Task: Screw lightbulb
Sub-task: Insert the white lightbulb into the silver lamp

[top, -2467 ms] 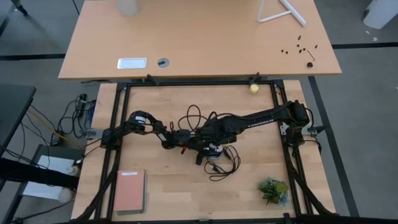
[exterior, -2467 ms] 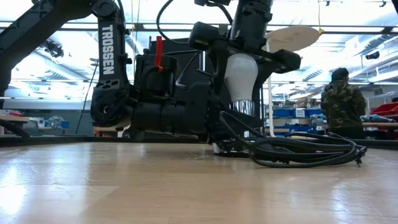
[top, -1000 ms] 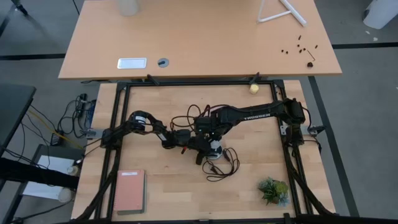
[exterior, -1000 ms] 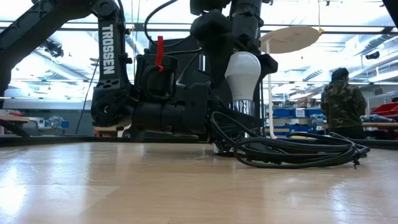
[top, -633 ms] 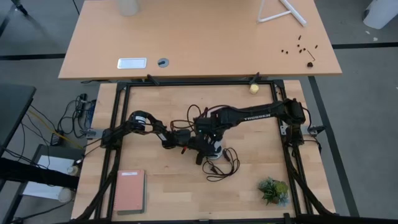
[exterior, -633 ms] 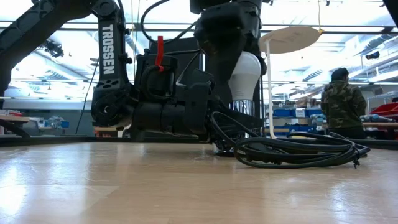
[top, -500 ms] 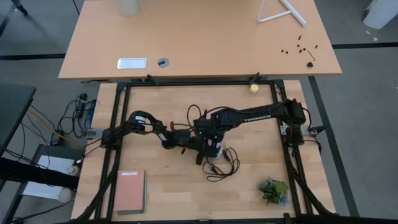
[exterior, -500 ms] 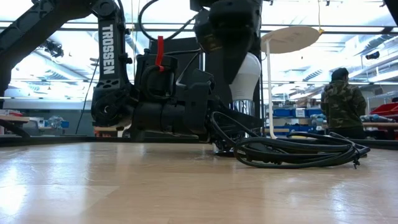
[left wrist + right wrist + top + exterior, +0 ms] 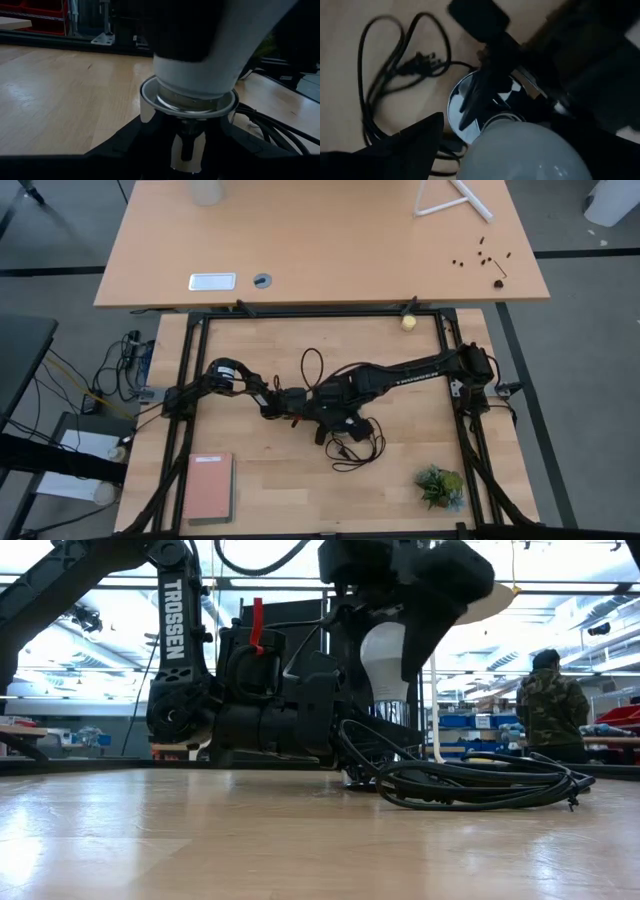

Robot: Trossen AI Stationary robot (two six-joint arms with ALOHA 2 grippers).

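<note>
Two grippers work: left gripper (image 9: 330,730) holds the socket (image 9: 187,100), right gripper (image 9: 400,630) wide around the bulb (image 9: 385,660) (seated upright); we should close squarely, then turn gently.

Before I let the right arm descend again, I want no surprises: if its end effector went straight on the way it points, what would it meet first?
Most likely the lightbulb: the right end effector hangs open, pointing down over it, with the silver socket below. Depth is unclear.
</note>
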